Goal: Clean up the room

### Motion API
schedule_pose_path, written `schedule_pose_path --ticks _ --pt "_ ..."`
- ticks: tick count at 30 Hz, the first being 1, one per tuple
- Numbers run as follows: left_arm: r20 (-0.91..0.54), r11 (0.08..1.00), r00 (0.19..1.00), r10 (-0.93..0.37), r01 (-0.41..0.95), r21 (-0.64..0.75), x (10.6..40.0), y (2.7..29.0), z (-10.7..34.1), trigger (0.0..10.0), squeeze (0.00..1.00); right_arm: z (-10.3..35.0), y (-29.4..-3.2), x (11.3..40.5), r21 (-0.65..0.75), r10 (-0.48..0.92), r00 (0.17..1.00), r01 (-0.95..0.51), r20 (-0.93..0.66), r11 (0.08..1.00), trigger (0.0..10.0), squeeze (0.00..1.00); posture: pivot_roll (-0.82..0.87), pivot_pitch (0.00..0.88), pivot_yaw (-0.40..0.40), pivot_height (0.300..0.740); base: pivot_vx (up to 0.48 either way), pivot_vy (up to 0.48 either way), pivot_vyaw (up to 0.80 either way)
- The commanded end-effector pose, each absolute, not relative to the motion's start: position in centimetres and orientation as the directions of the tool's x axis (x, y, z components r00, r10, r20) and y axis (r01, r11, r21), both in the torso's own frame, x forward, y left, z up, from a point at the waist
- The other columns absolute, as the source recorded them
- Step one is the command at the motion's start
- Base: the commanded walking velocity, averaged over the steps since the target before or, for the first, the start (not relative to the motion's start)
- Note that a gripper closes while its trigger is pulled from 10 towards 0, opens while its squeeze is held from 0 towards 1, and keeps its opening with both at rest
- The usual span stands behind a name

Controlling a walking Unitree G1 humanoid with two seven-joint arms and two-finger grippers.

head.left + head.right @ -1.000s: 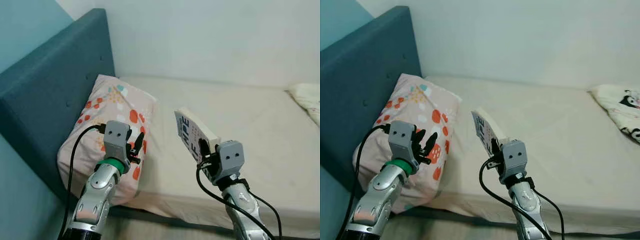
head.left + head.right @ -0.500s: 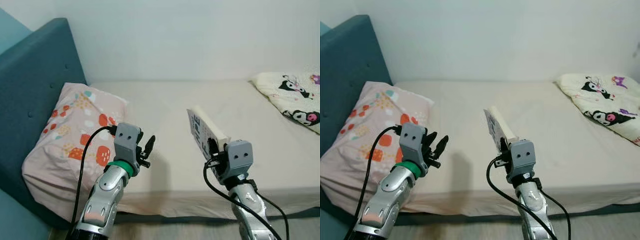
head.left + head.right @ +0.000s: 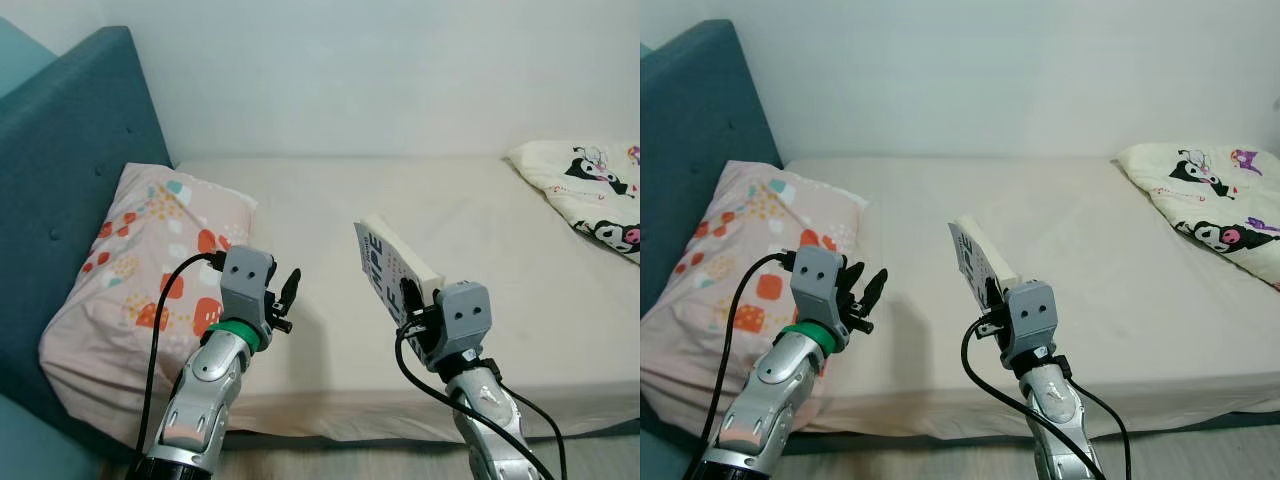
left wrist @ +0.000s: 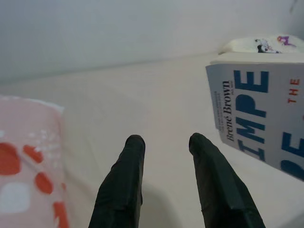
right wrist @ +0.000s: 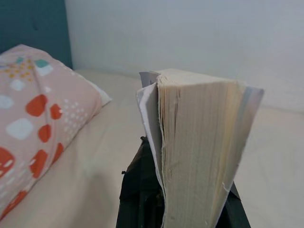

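The right gripper point(image 3: 412, 303) pinches a paperback book point(image 3: 393, 268) upright above the bed point(image 3: 480, 240); the left gripper point(image 4: 164, 142) hovers empty, fingers spread. Beyond lie a pillow point(image 3: 140, 260) and blanket point(image 3: 585, 190). The book likely needs putting away.

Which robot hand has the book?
The right gripper: its jaws are clamped on the book, held upright above the bed. The left gripper is open, holding nothing.

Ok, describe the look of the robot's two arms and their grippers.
Both arms are silver metal. Each ends in a grey boxy wrist block with two dark dots, a black cable looping from it. The left gripper and right gripper have black fingers. The left arm wears a green ring below its block.
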State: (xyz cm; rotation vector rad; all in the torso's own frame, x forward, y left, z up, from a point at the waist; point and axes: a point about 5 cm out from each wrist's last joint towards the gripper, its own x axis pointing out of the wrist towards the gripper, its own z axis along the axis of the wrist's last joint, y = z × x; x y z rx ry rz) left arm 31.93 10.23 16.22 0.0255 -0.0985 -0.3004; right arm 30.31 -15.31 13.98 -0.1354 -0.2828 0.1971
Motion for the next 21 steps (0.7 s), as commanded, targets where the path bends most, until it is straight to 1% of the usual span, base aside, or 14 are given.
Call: schedule_pose_path --ticks 1,4,21 --pt "0.083 0.957 0.953 -0.291 0.287 0.048 31.94 10.38 15.89 10.0 0.0 14.37 -15.25 30.27 -0.162 0.217 0.934 -0.176 0.283 0.971 10.0 0.0 -0.14 0.062 0.051 0.74 0.48 0.0 0.0" --pt "0.084 0.957 0.954 -0.289 0.286 0.041 31.95 10.39 15.9 10.0 0.0 14.35 -15.26 30.26 -0.163 0.218 0.934 -0.178 0.282 0.971 10.0 0.0 -0.14 0.061 0.051 0.74 0.439 0.0 0.0" --pt "0.082 0.957 0.954 -0.289 0.287 0.035 32.02 10.39 15.92 10.0 0.0 14.33 -15.25 30.26 -0.163 0.222 0.934 -0.181 0.281 0.97 10.0 0.0 -0.14 0.055 0.053 0.74 0.0 0.0 0.0"
